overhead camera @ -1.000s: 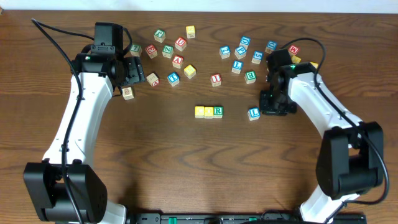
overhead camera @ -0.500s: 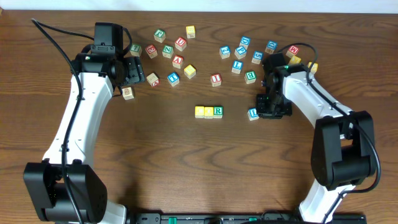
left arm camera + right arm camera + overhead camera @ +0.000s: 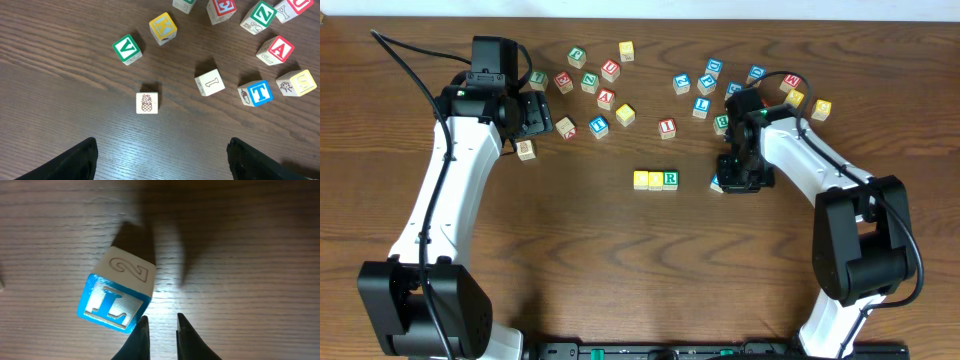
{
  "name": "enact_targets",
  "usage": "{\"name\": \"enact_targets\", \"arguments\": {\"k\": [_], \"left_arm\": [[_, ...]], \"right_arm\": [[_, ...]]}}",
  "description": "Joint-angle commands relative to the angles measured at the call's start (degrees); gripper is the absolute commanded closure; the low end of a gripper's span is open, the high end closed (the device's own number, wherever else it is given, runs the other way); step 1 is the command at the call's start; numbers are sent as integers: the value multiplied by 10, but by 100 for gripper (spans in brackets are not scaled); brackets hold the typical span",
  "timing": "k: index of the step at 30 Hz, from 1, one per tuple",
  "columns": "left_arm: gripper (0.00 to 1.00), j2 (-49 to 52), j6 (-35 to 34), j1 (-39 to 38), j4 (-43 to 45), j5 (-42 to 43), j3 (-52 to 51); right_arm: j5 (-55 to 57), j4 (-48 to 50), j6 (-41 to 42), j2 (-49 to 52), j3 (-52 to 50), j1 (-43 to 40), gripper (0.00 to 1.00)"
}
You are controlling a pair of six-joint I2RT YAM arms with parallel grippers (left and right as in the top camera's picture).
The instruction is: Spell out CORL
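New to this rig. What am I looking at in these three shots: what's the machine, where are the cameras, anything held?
Two white robot arms work at a wooden table, each ending in a two-finger gripper. The wide shot comes from a fixed camera overhead; the other two come from cameras on each wrist, looking past that arm's own fingers. Lettered cubes lie scattered along the far side. Mid-table sits a row: two yellow cubes, then the R cube. The left gripper is open above bare wood near a pineapple cube, holding nothing. The right gripper is nearly shut and empty; the blue L cube sits beside it, off the row's R end.
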Motion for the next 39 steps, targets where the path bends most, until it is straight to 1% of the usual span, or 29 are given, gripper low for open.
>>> {"name": "enact_targets", "arguments": {"k": [1,10,15,39], "left_arm": [[18,1,-5,1,2,-5,5],[18,2,-5,1,2,-5,5],[18,1,-5,1,2,-5,5],[18,1,-5,1,2,-5,5]], "right_arm": [[-10,5,-2,5,-3,10,87],[2,-6,3,5,-3,8,86],[25,-10,20,5,-3,4,87],[20,19,32,16,-3,5,87]]}}
